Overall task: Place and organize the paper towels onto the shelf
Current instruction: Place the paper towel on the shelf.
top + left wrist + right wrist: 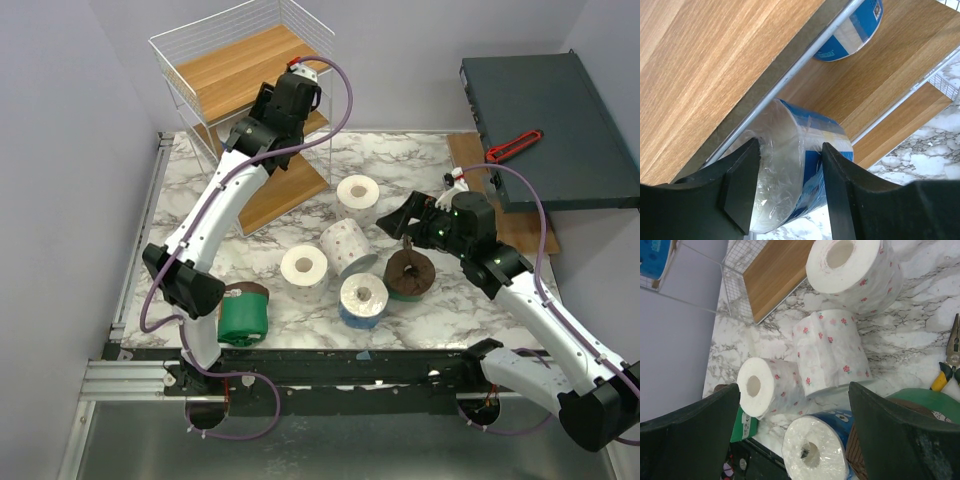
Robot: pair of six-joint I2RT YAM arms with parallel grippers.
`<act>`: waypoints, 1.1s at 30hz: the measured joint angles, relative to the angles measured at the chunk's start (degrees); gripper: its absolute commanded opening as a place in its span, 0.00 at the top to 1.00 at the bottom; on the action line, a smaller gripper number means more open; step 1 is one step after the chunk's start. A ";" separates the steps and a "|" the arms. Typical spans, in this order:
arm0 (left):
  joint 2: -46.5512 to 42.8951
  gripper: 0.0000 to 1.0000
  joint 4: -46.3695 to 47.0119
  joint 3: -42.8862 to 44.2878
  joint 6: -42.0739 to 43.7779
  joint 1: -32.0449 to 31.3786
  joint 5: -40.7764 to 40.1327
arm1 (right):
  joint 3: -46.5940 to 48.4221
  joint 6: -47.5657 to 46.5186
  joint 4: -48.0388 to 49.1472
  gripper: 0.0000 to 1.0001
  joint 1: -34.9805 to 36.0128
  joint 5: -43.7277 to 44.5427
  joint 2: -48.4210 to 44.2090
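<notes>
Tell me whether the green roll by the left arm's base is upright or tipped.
Tipped: the green roll lies on its side, with its green wall facing up and its brown end turned sideways.

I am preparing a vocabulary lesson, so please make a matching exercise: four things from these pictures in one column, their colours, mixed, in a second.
1. held roll in the left fingers
2. lying roll beside the left arm
3. standing roll nearest the shelf
4. tool on the dark flat box

A. red handle
B. green wrap
C. white, pink speckles
D. blue wrap

Pairs: 1-D, 2-B, 3-C, 4-A
</notes>
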 measured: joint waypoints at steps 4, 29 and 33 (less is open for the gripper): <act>-1.09 0.48 0.24 -1.25 0.02 -0.50 -0.28 | 0.00 -0.15 -0.02 0.08 0.00 0.00 0.00; -5.55 0.46 5.53 -9.44 2.60 -1.20 -3.67 | 0.00 -0.15 -0.55 0.08 0.00 0.44 -2.16; -5.55 0.46 6.97 -9.86 3.08 0.00 -4.09 | 0.00 -0.15 -0.63 0.08 0.00 0.63 -2.14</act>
